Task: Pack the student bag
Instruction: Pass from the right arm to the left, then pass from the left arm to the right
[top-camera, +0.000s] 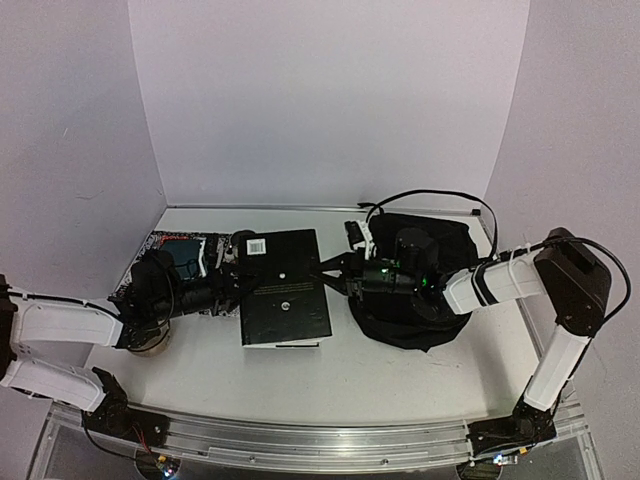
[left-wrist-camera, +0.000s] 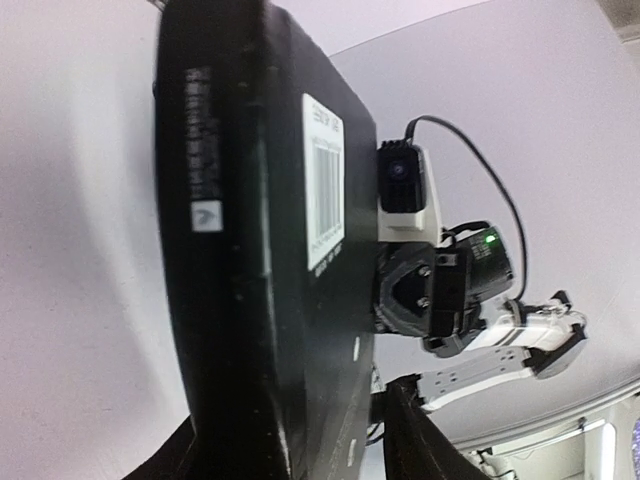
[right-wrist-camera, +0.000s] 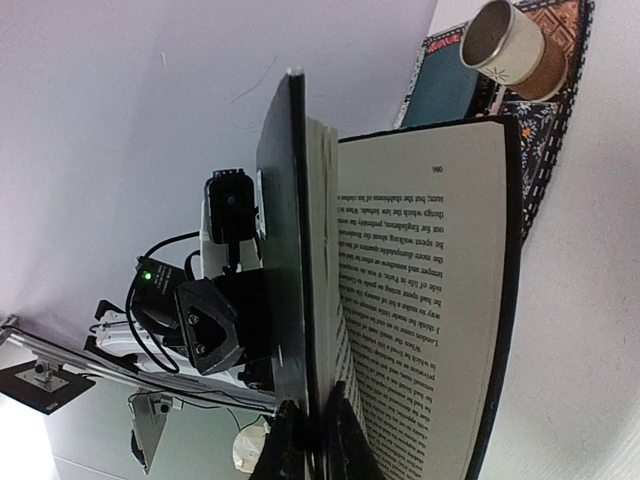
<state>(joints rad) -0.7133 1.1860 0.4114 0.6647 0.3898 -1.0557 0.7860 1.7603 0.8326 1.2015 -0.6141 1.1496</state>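
While the black book (top-camera: 285, 290) is gripped by both hands, nothing is seen packed yet. The left hand (left-wrist-camera: 300, 450) is closed across its thickness, and the right hand (right-wrist-camera: 312, 440) is pinched on the back cover and some pages, the rest hanging open. The student bag (top-camera: 450, 245) lies slumped just right of the book; its opening cannot be made out. A patterned book (top-camera: 180, 250) and a cup (right-wrist-camera: 505, 40) left of the book are unpacked.

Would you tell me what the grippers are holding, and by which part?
The black book: the left gripper clamps its left edge, the right gripper the opposite cover edge with some pages.
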